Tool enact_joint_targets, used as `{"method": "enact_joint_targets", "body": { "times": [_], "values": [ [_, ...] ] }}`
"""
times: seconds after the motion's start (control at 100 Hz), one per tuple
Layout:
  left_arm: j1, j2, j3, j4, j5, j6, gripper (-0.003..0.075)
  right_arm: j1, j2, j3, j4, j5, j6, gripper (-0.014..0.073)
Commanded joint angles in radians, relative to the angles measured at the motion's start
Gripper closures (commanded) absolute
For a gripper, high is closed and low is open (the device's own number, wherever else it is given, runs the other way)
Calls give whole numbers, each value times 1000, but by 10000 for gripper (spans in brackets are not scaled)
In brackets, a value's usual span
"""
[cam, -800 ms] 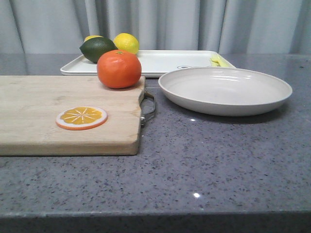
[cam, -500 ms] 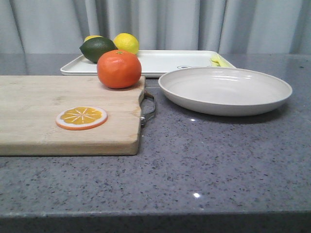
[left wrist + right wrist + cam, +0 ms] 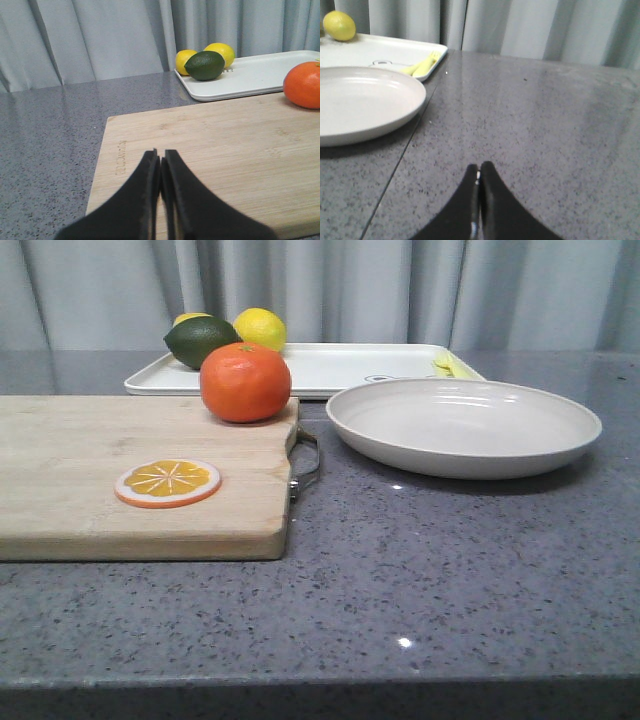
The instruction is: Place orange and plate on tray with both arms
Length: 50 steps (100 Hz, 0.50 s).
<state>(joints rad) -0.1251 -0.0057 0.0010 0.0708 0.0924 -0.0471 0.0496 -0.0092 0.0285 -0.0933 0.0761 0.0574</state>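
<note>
The orange [image 3: 245, 382] [image 3: 303, 85] sits on the far right corner of a wooden cutting board [image 3: 120, 475]. To its right the empty off-white plate [image 3: 463, 426] [image 3: 362, 102] rests on the grey counter. Behind both lies the white tray [image 3: 330, 367] [image 3: 260, 75] [image 3: 380, 52]. Neither arm appears in the front view. My left gripper [image 3: 160, 156] is shut and empty, hovering over the board's near part, well short of the orange. My right gripper [image 3: 479, 168] is shut and empty over bare counter, beside the plate.
A dark green lime [image 3: 200, 340] and yellow lemons [image 3: 260, 328] occupy the tray's far left end; small yellow cutlery [image 3: 450, 365] lies at its right end. An orange slice disc [image 3: 167, 482] lies on the board. A metal handle [image 3: 305, 465] sticks out toward the plate.
</note>
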Motion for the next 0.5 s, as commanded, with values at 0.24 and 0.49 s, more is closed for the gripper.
{"method": "enact_joint_targets", "body": {
  "times": [0.24, 0.49],
  "values": [
    [2, -30, -35, -168, -122, -8, 741, 0, -13, -111, 82, -105, -1, 695],
    [2, 93, -262, -187, 108, -9, 741, 0, 68, -325, 105, 246, -1, 695]
  ]
}}
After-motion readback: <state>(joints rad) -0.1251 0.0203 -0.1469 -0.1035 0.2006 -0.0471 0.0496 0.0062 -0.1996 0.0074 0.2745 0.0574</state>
